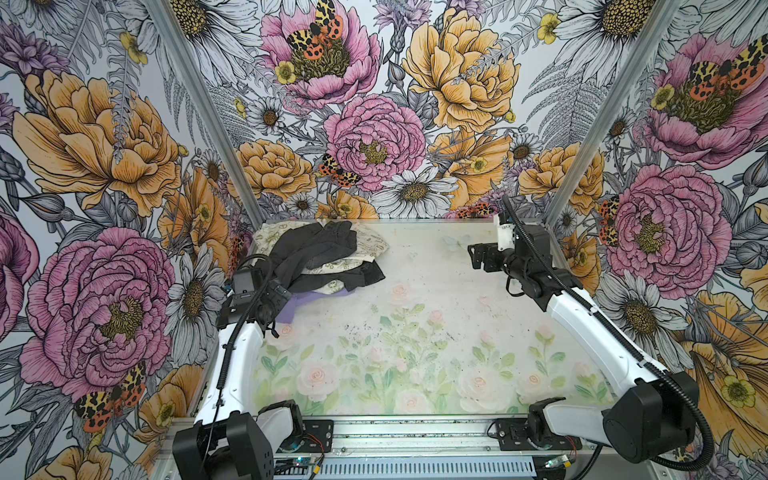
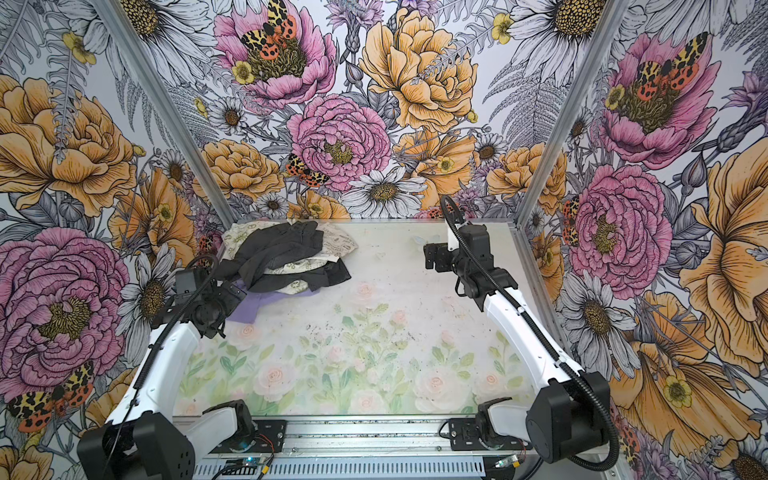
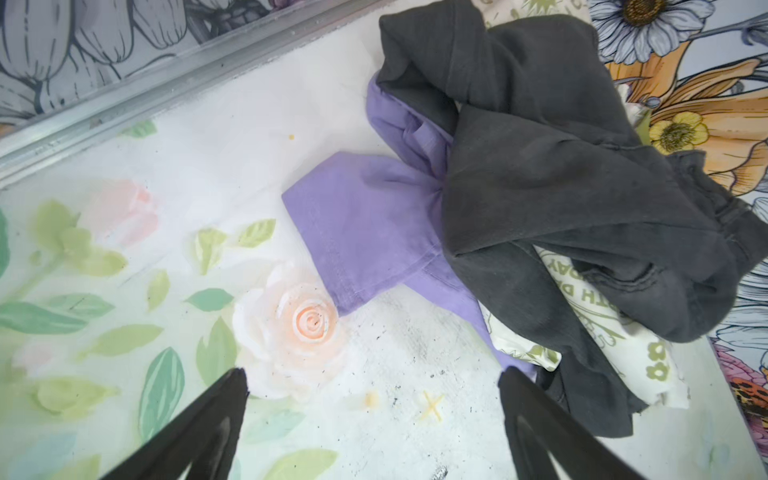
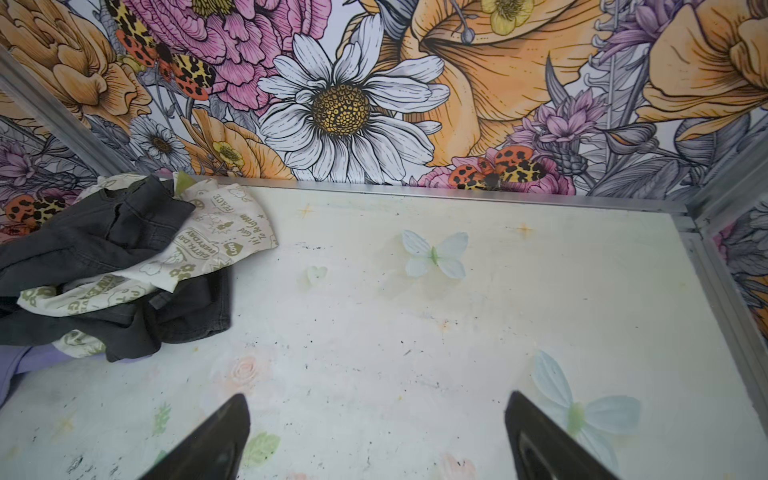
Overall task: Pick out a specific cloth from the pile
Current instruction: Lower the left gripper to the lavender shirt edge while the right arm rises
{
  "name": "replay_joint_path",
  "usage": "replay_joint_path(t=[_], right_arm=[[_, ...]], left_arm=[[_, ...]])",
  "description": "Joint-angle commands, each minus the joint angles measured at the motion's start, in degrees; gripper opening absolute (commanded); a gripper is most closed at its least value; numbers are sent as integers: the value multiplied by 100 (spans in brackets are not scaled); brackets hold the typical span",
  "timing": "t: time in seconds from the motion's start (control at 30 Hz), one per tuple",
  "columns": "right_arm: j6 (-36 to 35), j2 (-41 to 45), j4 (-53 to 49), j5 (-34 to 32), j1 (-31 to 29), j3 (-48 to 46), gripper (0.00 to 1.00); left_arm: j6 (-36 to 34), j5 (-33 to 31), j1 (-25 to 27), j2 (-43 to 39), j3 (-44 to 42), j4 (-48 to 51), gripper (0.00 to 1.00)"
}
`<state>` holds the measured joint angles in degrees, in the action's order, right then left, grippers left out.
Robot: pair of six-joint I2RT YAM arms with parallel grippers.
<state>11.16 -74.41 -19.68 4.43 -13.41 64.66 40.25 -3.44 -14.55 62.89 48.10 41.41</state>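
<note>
Most of the cloth (image 3: 365, 224) is buried. Only a folded lavender flap with a stitched hem sticks out from under the pile (image 3: 561, 166), at the pile's near-left edge in the table's (image 1: 415, 291) far-left corner. In both top views the left arm covers part of that flap (image 1: 293, 309) (image 2: 249, 309). The right wrist view gets just a lavender sliver (image 4: 16, 365), cut by the frame edge.

Left jaws: wide apart, empty, over bare table just short of the flap, no contact seen. Right jaws: wide apart, empty, over bare table on the right, well apart from the pile (image 1: 324, 253).

Cream print lettering reads partly in the right wrist view (image 4: 199, 245). The left wrist view shows only fragments of it.
</note>
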Motion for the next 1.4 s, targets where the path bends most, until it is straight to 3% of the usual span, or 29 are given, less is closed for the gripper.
replay_joint_path(t=[0.0, 0.4, 0.57, 1.13, 1.37], right_arm=[[53, -126, -150, 118, -136, 265, 96], [-42, -404, -181, 181, -592, 389, 96], [-68, -468, -176, 212, -625, 385, 96], [-330, -505, -228, 142, -623, 492, 97], [-334, -574, -263, 144, -627, 546, 97]], left_arm=[[161, 321, -134, 129, -73, 128, 94], [-374, 453, -688, 1133, 277, 117, 88], [-658, 275, -710, 1779, 584, 113, 87], [-1099, 589, -1093, 3378, 1623, 87, 87], [-1125, 901, -1111, 3768, 1816, 94, 80]])
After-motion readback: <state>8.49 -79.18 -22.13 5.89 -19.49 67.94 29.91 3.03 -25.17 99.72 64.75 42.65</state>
